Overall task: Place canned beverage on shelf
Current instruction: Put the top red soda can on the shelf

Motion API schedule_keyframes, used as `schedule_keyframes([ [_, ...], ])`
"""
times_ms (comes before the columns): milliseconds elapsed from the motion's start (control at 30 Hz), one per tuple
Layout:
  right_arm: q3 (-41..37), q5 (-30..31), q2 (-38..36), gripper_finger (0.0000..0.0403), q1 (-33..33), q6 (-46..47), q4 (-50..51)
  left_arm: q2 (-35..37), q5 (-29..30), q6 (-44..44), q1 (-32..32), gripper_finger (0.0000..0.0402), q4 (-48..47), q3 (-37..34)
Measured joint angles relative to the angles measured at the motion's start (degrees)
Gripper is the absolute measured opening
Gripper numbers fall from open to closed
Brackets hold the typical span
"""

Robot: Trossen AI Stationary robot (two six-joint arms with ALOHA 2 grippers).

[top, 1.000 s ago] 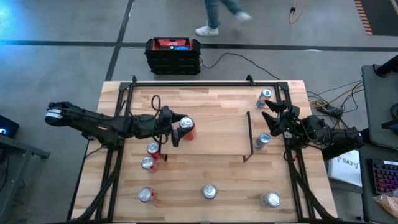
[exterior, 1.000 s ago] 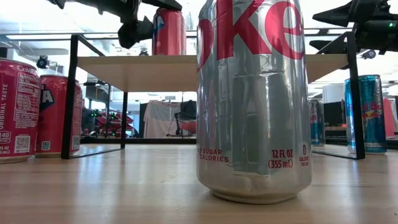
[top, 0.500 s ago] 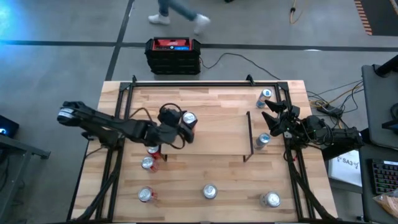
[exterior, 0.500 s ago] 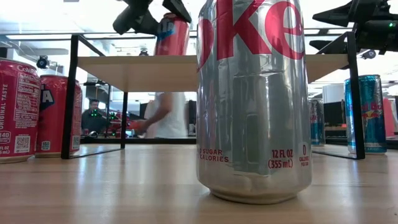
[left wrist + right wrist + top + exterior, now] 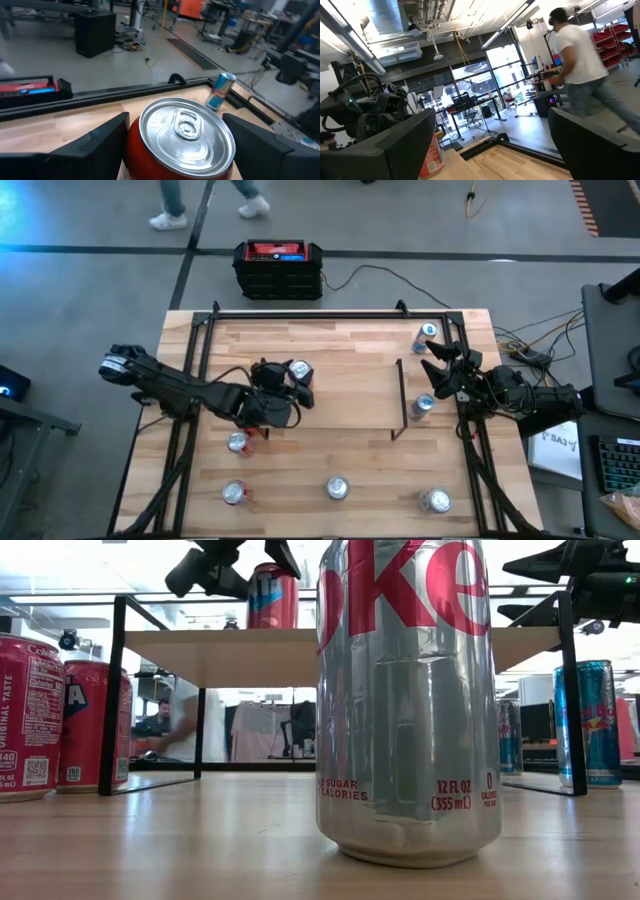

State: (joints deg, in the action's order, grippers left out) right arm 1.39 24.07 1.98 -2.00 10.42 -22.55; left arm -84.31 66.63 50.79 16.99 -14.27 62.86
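We see the left gripper [image 5: 290, 385] clamped on a red can [image 5: 298, 370] upright on the shelf [image 5: 350, 395], right gripper [image 5: 432, 370] spread apart, empty, beside the shelf.

A red can [image 5: 175, 145] has a silver top; the shelf [image 5: 350, 395] is light wood; another can [image 5: 220, 91] is blue and silver.

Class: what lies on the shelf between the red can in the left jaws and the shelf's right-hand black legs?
Nothing: the high view shows bare light-wood shelf between the red can and the black legs.
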Motion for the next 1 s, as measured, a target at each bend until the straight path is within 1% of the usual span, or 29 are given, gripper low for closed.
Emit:
schedule_keyframes([
  [233, 0.0, 0.0, 0.0, 0.037, 0.0, 0.0, 0.0, -1.0, 4.6, 4.1, 1.0, 0.0288, -0.1, 0.0],
  [467, 0.0, 0.0, 0.0, 0.037, 0.0, 0.0, 0.0, -1.2, 3.9, 4.8, 1.0, 0.0291, 0.2, 0.0],
  [633, 0.0, 0.0, 0.0, 0.037, 0.0, 0.0, 0.0, -1.2, 2.3, 3.7, 1.9, 0.0315, 0.2, 0.3],
  [767, 0.0, 0.0, 0.0, 0.037, 0.0, 0.0, 0.0, -1.2, 2.3, 3.6, 2.8, 0.0341, 0.1, 0.8],
  [1000, 0.0, 0.0, 0.0, 0.037, 0.0, 0.0, 0.0, -1.1, 2.2, 0.7, 3.9, 0.0382, 0.0, 1.7],
])
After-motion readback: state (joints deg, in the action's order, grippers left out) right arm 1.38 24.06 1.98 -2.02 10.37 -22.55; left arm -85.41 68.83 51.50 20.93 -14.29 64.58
